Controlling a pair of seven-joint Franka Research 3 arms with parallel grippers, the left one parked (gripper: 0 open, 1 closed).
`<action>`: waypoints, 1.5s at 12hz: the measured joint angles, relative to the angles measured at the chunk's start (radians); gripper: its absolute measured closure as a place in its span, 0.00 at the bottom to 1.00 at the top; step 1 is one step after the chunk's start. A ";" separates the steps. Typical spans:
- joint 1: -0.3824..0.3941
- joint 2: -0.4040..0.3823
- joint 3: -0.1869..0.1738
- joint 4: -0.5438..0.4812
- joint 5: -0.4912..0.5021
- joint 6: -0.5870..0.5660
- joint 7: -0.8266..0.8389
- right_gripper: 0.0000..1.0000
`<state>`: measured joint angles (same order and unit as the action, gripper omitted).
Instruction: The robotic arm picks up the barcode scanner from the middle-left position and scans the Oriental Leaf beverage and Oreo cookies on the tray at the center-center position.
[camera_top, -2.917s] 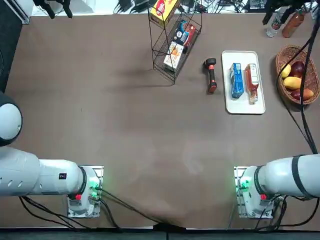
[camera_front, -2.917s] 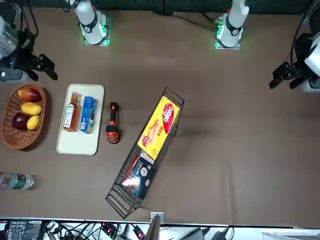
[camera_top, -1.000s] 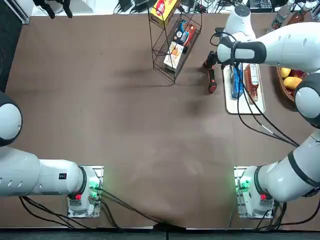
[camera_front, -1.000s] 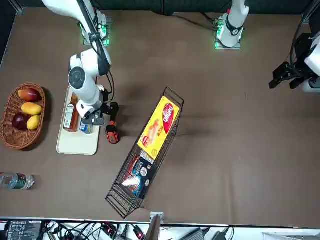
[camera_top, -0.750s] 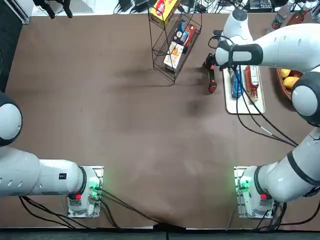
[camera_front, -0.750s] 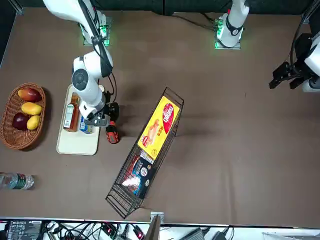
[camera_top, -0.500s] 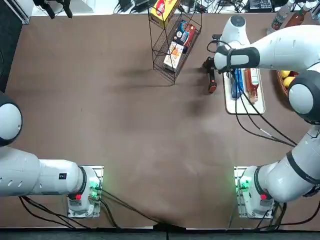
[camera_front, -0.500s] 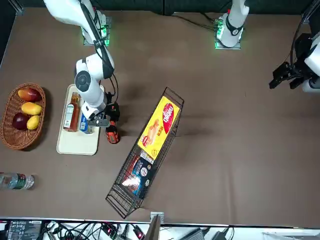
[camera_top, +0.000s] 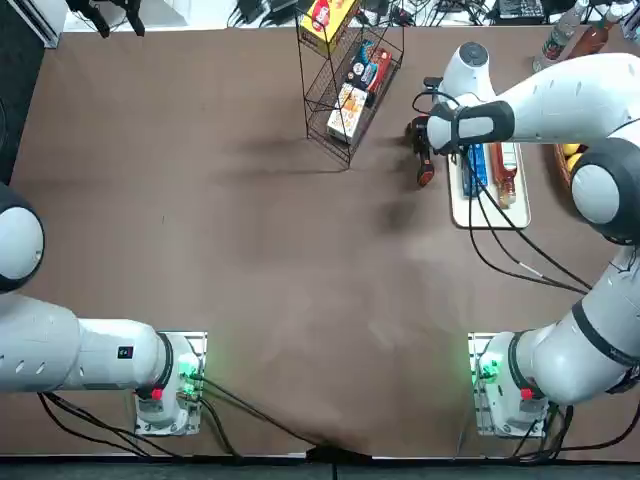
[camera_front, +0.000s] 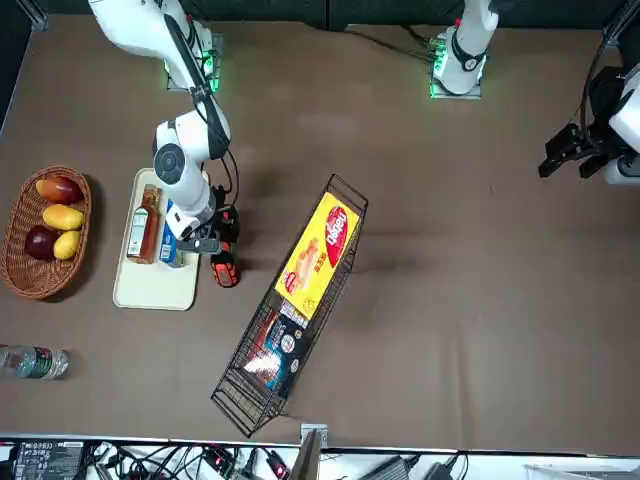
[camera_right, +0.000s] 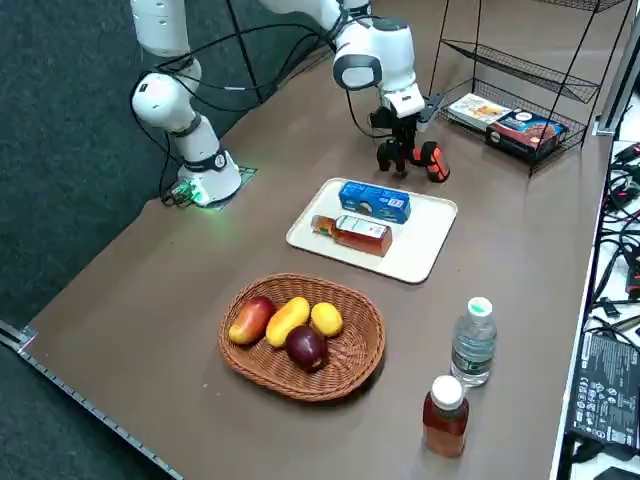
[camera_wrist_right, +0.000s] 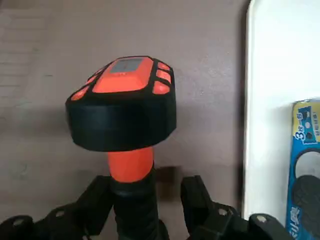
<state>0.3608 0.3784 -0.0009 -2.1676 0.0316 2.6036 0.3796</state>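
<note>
The barcode scanner (camera_wrist_right: 122, 112) is at the right gripper (camera_wrist_right: 148, 185), its handle between the two fingers, which stand apart, with a visible gap between the handle and one of them. Open tabletop (camera_top: 250, 200) spreads widely to the right gripper's left and back toward the bases. Just to its right runs the near edge of the tray (camera_right: 430, 235), so room is tighter there.

The robotic arm (camera_top: 575, 100) goes up from its base, bends out to the right and reaches back leftward above the tray, its wrist pointing down; black cables (camera_top: 510, 225) loop over the tray.

On the tray, right of the right gripper, the Oreo cookies (camera_right: 375, 201) lie nearer and the Oriental Leaf beverage (camera_right: 355, 233) beyond them. The fruit basket (camera_right: 300, 385) sits farther right. Two bottles, one clear (camera_right: 474, 345), one orange-brown (camera_right: 445, 418), stand to the right and farther from the bases. A wire rack (camera_top: 350, 95) stands to its left.
</note>
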 joint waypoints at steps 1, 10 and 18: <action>0.001 0.001 0.000 0.000 0.001 0.001 0.003 0.22; 0.009 0.001 0.001 0.002 0.003 0.001 0.017 0.57; -0.042 -0.155 -0.019 0.102 0.002 -0.325 0.018 0.57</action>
<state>0.3193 0.2235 -0.0203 -2.0658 0.0335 2.2782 0.3980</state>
